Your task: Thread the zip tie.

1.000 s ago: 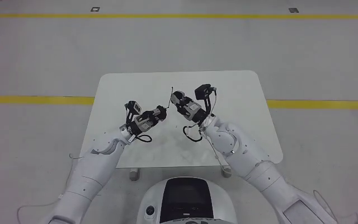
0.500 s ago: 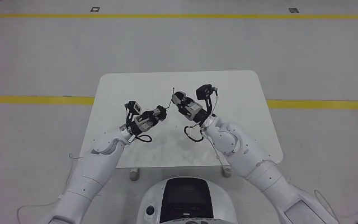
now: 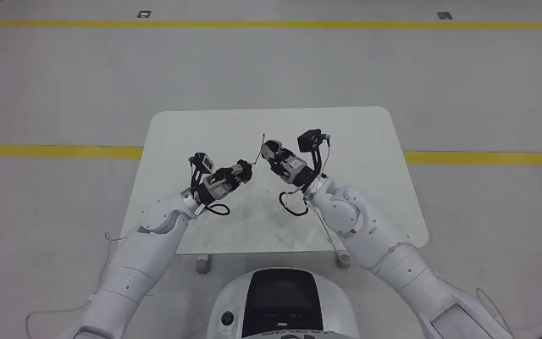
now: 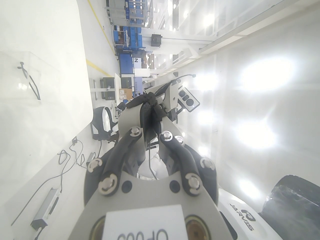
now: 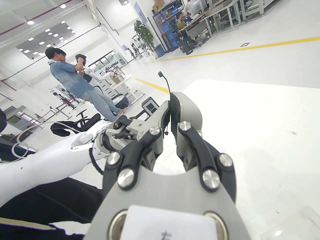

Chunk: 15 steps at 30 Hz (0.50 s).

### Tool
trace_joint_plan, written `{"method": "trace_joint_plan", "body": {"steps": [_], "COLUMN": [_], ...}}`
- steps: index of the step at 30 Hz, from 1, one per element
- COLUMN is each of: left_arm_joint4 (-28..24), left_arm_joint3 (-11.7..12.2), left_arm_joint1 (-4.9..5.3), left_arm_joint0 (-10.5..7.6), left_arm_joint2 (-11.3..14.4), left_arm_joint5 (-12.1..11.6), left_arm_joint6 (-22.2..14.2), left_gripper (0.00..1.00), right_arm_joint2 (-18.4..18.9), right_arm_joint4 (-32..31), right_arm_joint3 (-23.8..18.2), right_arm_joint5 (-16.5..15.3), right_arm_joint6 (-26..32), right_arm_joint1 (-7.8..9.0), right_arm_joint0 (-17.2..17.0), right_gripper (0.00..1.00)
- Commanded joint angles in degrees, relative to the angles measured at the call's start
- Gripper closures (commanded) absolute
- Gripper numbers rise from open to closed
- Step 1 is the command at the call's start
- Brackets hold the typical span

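Presently, zip tie (image 5: pixel 167 86) — clamped in the closed right hand (image 5: pixel 170 106), head end jutting clear above the bench (image 5: pixel 250 116), long axis tilted upward; left hand (image 4: pixel 150 108) just beside its lower end, fingers together — on what, cannot tell.

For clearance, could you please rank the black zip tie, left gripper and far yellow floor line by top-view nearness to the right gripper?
1. Black zip tie, held in the right gripper.
2. Left gripper, beside it.
3. Far yellow floor line, well beyond both.
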Motion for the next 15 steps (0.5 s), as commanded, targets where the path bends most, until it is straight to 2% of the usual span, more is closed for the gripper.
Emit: {"method": "trace_joint_plan", "body": {"steps": [1, 15], "left_arm_joint4": [0.0, 0.0], "left_arm_joint3": [0.0, 0.0], "left_arm_joint1": [0.0, 0.0], "left_arm_joint0": [0.0, 0.0], "left_arm_joint2": [0.0, 0.0], "left_arm_joint5": [0.0, 0.0], "left_arm_joint6": [0.0, 0.0], "left_gripper": [1.0, 1.0], "right_arm_joint2": [-0.1, -0.9], "right_arm_joint4": [0.1, 0.1], "right_arm_joint3": [0.1, 0.5], "right_arm_joint5": [0.0, 0.0], "right_arm_joint6": [-0.1, -0.4], "right_arm_joint1": [-0.04, -0.26], "right_arm_joint0": [0.0, -0.6], "right_gripper": [1.0, 1.0]}}
